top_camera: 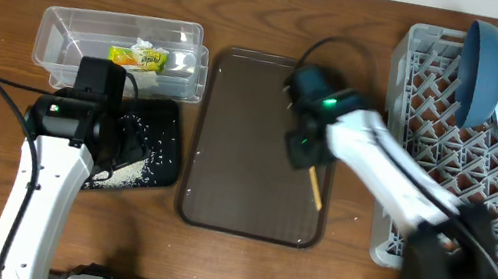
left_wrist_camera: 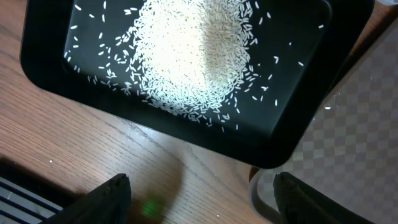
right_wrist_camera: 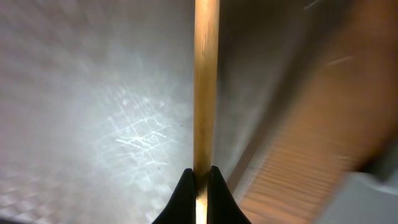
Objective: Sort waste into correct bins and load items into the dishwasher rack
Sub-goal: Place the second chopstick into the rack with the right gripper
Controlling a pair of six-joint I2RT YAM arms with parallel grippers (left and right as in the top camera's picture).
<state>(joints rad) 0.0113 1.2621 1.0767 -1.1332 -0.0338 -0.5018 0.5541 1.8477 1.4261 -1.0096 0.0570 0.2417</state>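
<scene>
Holds one wooden chopstick (right_wrist_camera: 206, 81) in the right gripper (right_wrist_camera: 200, 177), pinched tight on the stick near its middle, over the brown serving tray (top_camera: 254, 110) near its right edge. Cannot confirm a second chopstick in any view.

Expect rotation in the grip: clamped near the middle, with length projecting on both sides, likely to swing or slip on a transfer right toward the dishwasher rack (top_camera: 420, 87). Expect snagging on the rack wall or lattice pegs if carried low or level. Watch for collision with the dark blue bowl (top_camera: 482, 67) standing on edge at the far side of the rack. Guard also against dropping the stick through the lattice if released flat.

Find the left gripper (left_wrist_camera: 202, 199) spread wide and empty, above the table at the near edge of the black tray (left_wrist_camera: 292, 93) holding the rice (left_wrist_camera: 193, 56). Avoid nudging that tray; would scatter grains.

Note print on the yellow-green snack wrapper (top_camera: 146, 59) in the clear tub (top_camera: 54, 31); too small to read. Find no other writing.
</scene>
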